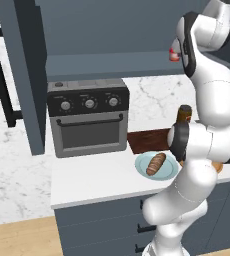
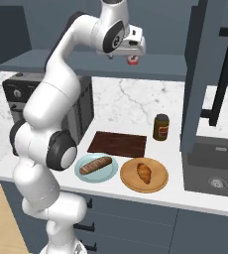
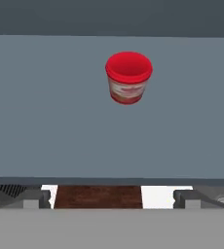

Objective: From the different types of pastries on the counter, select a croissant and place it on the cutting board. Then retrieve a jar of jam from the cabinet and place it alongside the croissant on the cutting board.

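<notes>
Left base view: my arm rises to the right of the grey toaster oven (image 1: 89, 117), the long loaf (image 1: 156, 163) lying on its pale blue plate (image 1: 143, 165) on the white marbled table (image 1: 94, 180); the jar of jam (image 1: 174, 54) peeks red beside my upper arm, on the cabinet (image 1: 112, 30) shelf.

Right base view: my gripper (image 2: 128, 51) hangs just before the jar, high above the dark wooden cutting board (image 2: 118, 144), which lies bare. The golden croissant (image 2: 144, 172), flaky and easily crushed, sits on the round tan plate (image 2: 130, 174); a brown lidded jar (image 2: 161, 127) stands near the board.

Hand view: my jaws stand wide open, empty. The jar looks small, rigid, smooth, probably light and slippery; I judge its cylindrical sides the place to grip, below the rim.
</notes>
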